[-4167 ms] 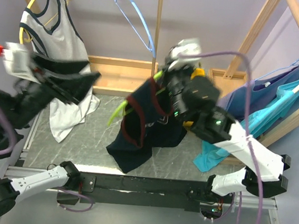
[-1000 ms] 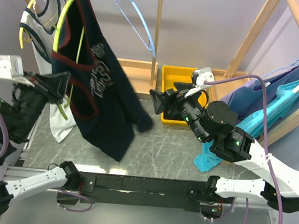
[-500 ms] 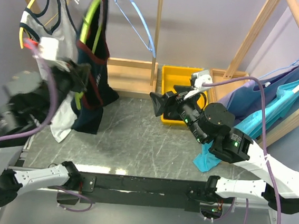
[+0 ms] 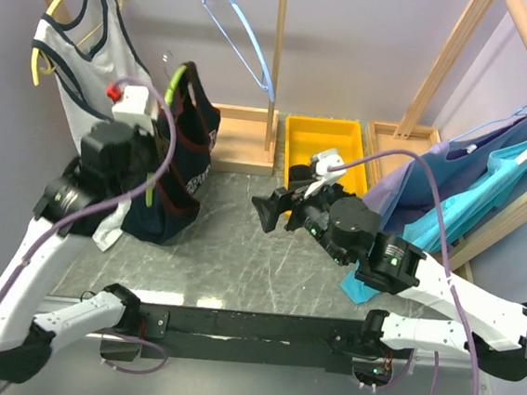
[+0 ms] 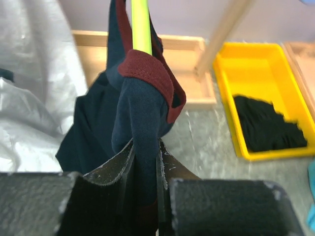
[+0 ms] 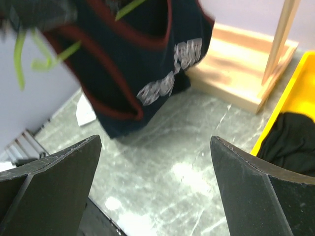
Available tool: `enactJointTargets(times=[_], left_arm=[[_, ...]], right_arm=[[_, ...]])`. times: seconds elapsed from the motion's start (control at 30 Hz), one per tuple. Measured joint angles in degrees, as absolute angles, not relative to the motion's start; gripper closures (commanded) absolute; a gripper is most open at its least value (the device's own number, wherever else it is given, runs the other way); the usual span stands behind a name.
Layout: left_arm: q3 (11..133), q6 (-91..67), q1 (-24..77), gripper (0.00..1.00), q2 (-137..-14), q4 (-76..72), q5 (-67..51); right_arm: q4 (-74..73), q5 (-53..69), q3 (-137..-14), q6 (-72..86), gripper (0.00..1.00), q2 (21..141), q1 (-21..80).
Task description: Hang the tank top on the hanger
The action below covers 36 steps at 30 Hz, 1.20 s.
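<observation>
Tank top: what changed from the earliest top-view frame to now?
The tank top, on the hanger, went from table centre at the right gripper to the left rack, now pinched by the left gripper. The right gripper let go and stands open. White tank top, blue hanger, yellow bin unchanged.

Grey veined table point(image 4: 240, 251): surface & items on it.
Rear edge, L to R: wooden rack base point(image 4: 241, 144), yellow bin point(image 4: 325, 140) just beside it, 2nd wooden tray point(image 4: 395, 143) beside bin. Bin holds black garment point(image 5: 266, 123), bunched in its near half. R edge: teal cloth point(image 4: 359, 286) spills onto surface. L side: hem of white top point(image 4: 106, 231) appears to rest on the slab. Navy tank top point(image 4: 189, 144) hangs low over same area, contact w/ surface not determinable. Slab finish: grey stone look, pale veining.
</observation>
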<state>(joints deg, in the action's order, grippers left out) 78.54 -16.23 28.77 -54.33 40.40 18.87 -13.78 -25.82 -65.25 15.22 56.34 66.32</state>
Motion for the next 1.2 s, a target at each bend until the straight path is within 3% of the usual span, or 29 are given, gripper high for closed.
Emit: enactJointTargets(times=[0.13, 0.33, 0.73, 1.2], left_arm=[[78.6, -16.9, 17.1, 0.99, -59.0, 36.4, 10.2], [85.9, -17.5, 8.0, 0.99, -65.9, 35.9, 2.3], [110.6, -17.2, 3.2, 0.99, -76.1, 37.1, -1.9], [121.8, -17.2, -5.0, 0.99, -90.7, 38.9, -8.9]], right_arm=[[-14.3, -24.9, -62.7, 16.1, 0.0, 56.3, 66.3], [-14.7, -24.5, -61.9, 16.3, 0.0, 55.4, 66.3], [-13.2, -18.8, -61.8, 18.0, 0.0, 54.8, 66.3], [-12.9, -14.9, -61.9, 18.2, 0.0, 58.7, 66.3]])
